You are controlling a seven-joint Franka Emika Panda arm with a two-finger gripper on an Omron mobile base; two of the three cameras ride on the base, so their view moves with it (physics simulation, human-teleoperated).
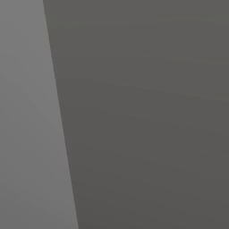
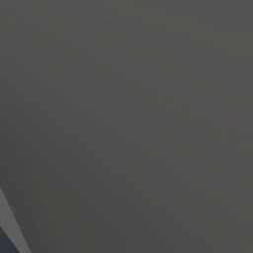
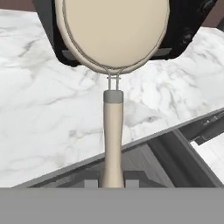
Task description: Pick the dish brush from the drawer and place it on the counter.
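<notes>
Now the dish brush (image 3: 113, 65) stands in the middle of the hand view: its pale handle rises from the bottom centre, and its round cream head, in front of a black appliance, fills the top of the frame. The gripper (image 3: 113, 183) is clamped on the lower end of the handle; its two small finger tips (image 3: 91, 183) show on either side of it at the bottom edge. Behind the brush lies the white marble counter (image 3: 52, 109), across the left and middle of the frame. The open drawer (image 3: 175, 153) with its grey edge runs through the lower right, so the brush seems to be already lifted out of it.

In my judgement the step in hand is carrying the brush over the counter and setting it down. To do it well, the arm should move the head fully past the drawer edge, lower until the brush lies close on the marble, and only then release, so it does not roll back toward the drawer.

Both base views show plain grey surfaces.
</notes>
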